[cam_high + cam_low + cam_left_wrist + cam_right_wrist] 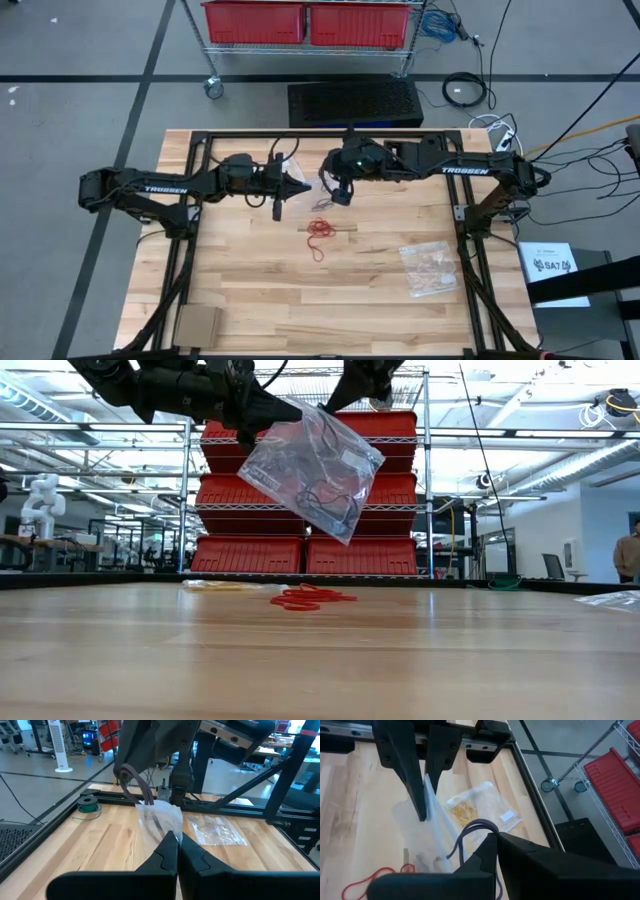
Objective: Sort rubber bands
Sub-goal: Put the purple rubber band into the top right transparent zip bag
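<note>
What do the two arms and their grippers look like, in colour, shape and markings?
Both arms are matte black, built of jointed segments. The left arm and right arm each carry white TROSSEN lettering. A dark cable loops near the right wrist. The fingers are black, angular, tapering to points.

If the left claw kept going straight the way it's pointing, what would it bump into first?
The left gripper already pinches the clear bag held in the air. Straight beyond it, the right gripper looks like the first obstacle, though depth is hard to judge.

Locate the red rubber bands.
High view: the red rubber bands lie loose on the table near its middle, just below the bag the left gripper holds up.
</note>
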